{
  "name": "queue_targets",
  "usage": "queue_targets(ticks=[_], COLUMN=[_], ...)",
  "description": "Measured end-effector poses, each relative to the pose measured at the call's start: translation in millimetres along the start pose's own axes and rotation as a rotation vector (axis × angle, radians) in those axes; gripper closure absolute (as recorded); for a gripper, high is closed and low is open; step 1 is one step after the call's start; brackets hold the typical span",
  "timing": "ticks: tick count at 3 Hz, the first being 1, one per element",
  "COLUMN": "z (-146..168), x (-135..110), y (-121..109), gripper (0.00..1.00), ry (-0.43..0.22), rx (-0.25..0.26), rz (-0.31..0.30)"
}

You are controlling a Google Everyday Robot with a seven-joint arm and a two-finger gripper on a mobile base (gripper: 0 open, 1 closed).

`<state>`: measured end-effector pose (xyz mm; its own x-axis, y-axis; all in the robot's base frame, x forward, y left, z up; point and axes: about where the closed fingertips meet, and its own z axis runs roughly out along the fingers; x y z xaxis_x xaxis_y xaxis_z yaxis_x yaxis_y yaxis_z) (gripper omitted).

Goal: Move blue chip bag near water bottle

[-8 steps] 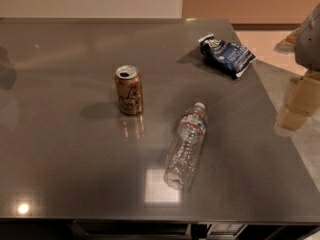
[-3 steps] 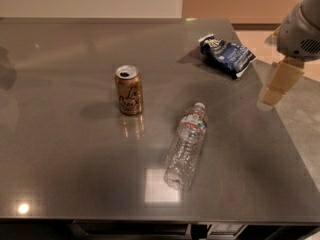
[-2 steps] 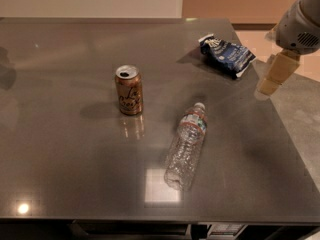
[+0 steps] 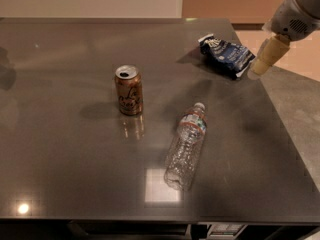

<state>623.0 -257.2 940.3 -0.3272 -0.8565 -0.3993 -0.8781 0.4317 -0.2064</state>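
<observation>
The blue chip bag (image 4: 226, 55) lies crumpled at the back right of the dark table (image 4: 60, 149), near its right edge. The water bottle (image 4: 187, 146) lies on its side in the middle front, white cap pointing toward the back. My gripper (image 4: 263, 59) comes in from the upper right and hangs just right of the chip bag, close to its right end. It holds nothing that I can see.
A copper-orange soda can (image 4: 129, 90) stands upright left of the bottle's cap. The table's right edge (image 4: 290, 144) runs close by the gripper, with grey floor beyond it. A bright light reflection lies on the table by the bottle's base.
My gripper has moved back and to the left along the table's right edge, from well in front of the chip bag to right beside it. The bag, bottle and can have not moved.
</observation>
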Motion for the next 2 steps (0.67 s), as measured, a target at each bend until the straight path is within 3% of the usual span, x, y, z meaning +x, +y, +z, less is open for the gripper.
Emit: queue_targets(ticks=[2], z=[34.6], x=[-3.0], y=[-43.2], gripper=[0.0], ry=[-0.041], rx=[-0.013], rz=[0.073])
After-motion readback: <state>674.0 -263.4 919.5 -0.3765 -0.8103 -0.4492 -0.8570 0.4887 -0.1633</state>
